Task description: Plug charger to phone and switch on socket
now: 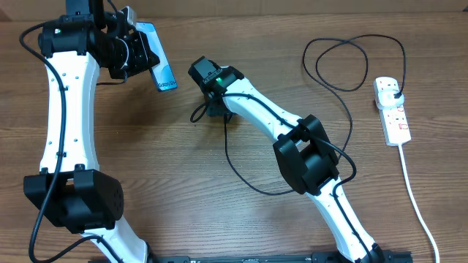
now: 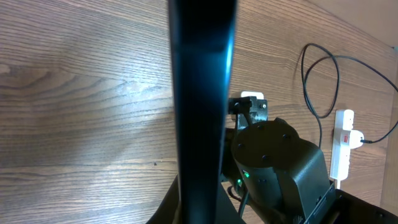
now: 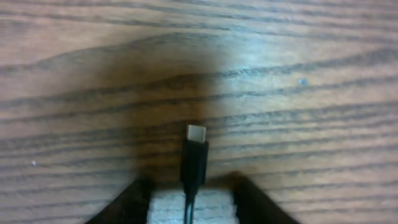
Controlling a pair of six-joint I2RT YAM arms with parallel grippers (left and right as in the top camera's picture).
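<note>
My left gripper [image 1: 140, 52] is shut on the phone [image 1: 161, 69] and holds it above the table at the back left, tilted, with its light blue screen facing up. In the left wrist view the phone [image 2: 202, 93] shows edge-on as a dark vertical bar rising from the gripper [image 2: 199, 214]. My right gripper [image 1: 212, 108] is closing on the charger's connector [image 3: 195, 155], whose metal tip sticks out over the wood, to the right of the phone and apart from it. The black charger cable [image 1: 344, 117] loops to a white plug [image 1: 395, 93] in the white socket [image 1: 395, 120].
The socket [image 2: 342, 146] lies at the right edge with its thick white cord [image 1: 417, 204] running toward the front. Cable loops [image 1: 252, 186] lie on the wooden table around the right arm. The right arm [image 2: 273, 165] fills the lower right of the left wrist view.
</note>
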